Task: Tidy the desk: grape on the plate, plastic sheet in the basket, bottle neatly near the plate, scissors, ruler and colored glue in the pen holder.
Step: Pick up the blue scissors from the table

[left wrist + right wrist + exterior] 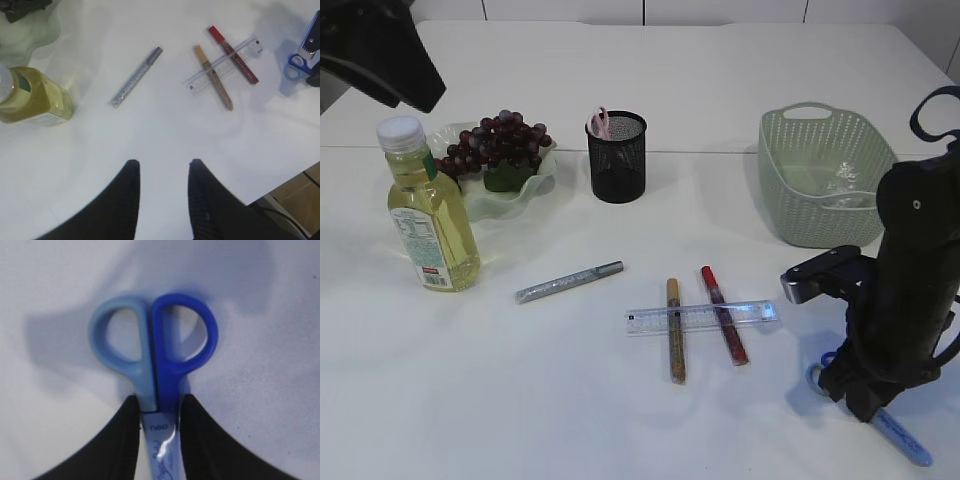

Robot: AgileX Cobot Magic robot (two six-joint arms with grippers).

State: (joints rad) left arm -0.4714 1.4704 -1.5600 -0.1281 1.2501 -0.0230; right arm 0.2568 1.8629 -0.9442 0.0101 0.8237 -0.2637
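My right gripper (855, 395) (159, 405) is shut on the blue scissors (905, 440) (167, 375) at the neck below the handles, low over the table at the front right. The scissors also show in the left wrist view (295, 67). A clear ruler (700, 317) (225, 66) lies across a gold glue pen (675, 330) and a red one (723, 315); a silver one (568, 282) lies apart to the left. Grapes (500, 140) lie on the green plate (515, 195), and the oil bottle (430, 215) stands in front of it. My left gripper (415, 90) (162, 167) is open, empty and high.
A black mesh pen holder (617, 157) stands behind the pens with something pink in it. The green basket (820, 180) at the back right holds a clear plastic sheet (840, 180). The table's front edge shows in the left wrist view (300, 175).
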